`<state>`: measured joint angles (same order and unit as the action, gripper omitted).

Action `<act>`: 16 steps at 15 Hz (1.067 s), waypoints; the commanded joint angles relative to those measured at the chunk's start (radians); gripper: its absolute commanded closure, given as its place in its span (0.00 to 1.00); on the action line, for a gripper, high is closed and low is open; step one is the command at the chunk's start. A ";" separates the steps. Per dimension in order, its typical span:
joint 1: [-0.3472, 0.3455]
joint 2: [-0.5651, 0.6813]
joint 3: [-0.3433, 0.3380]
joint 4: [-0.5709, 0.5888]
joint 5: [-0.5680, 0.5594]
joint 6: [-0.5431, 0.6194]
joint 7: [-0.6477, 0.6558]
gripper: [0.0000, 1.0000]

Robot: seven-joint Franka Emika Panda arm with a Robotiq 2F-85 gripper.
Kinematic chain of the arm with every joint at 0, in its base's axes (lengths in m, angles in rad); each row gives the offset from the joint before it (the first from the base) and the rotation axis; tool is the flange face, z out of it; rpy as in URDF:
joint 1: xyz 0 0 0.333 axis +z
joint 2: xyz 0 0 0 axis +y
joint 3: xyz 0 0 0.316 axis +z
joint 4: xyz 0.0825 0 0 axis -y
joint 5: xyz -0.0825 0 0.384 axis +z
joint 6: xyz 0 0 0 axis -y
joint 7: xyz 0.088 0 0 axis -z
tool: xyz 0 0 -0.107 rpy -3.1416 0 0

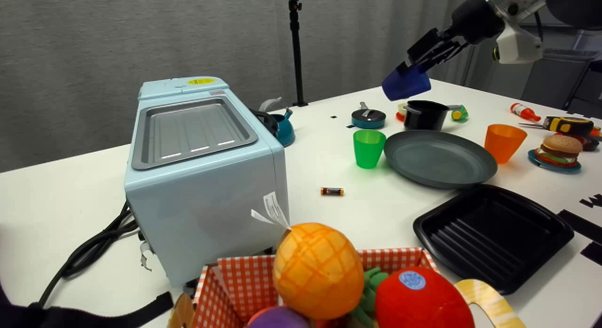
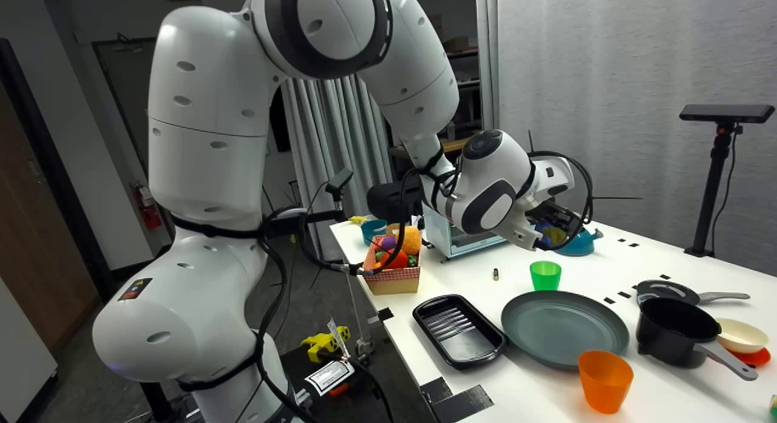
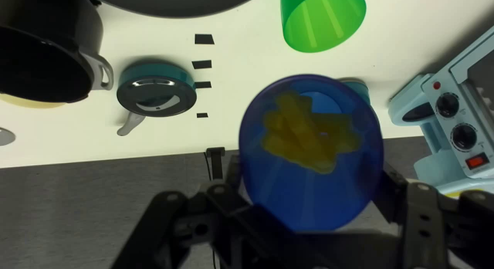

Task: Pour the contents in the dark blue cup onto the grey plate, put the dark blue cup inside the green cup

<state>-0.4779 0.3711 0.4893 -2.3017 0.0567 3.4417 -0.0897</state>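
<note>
The white tabletop point(image 1: 371, 215) carries a tapered green plastic cup point(image 1: 368, 150), a round dark grey plate point(image 1: 439, 158), a tapered orange cup point(image 1: 503, 144) and a rectangular black ridged tray point(image 1: 498, 234).

orange cup point(image 1: 504, 143), black ridged tray point(image 1: 494, 229), toy burger point(image 1: 558, 151), battery point(image 1: 332, 191), apparently a teal kettle point(image 1: 285, 131)

- in both exterior views, broad grey curtain point(image 1: 207, 41) behind the white table point(image 1: 70, 187), hanging in shallow folds
- in an exterior view, farther back, a narrower pleated curtain point(image 2: 346, 138), deeply folded
- between the two curtains there, shadowed shelves point(image 2: 468, 82), contents too dim to name
- at far left, brown wood-look panel point(image 2: 24, 247), with a pale panel point(image 2: 21, 344) low in front
- next to these, plain grey wall point(image 2: 67, 138), then a dim door point(image 2: 124, 77)
- beside the wall, red fire extinguisher point(image 2: 150, 215)
- underneath, dark grey floor point(image 2: 91, 386)
- brightly lit at the white table, gloomy around the door and shelves
</note>
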 commanded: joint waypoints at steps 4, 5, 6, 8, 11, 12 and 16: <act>-0.308 0.020 0.204 -0.043 -0.198 0.122 0.078 0.47; -0.338 0.025 0.219 -0.044 -0.221 0.133 0.082 0.47; -0.365 0.035 0.235 -0.046 -0.245 0.157 0.087 0.47; -0.398 0.054 0.253 -0.050 -0.290 0.213 0.083 0.47; -0.406 0.087 0.262 -0.043 -0.357 0.327 0.066 0.47; -0.406 0.097 0.262 -0.042 -0.381 0.363 0.062 0.47; -0.401 0.135 0.249 -0.033 -0.477 0.500 0.058 0.47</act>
<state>-0.8555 0.4666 0.7265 -2.3396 -0.3491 3.8389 -0.0252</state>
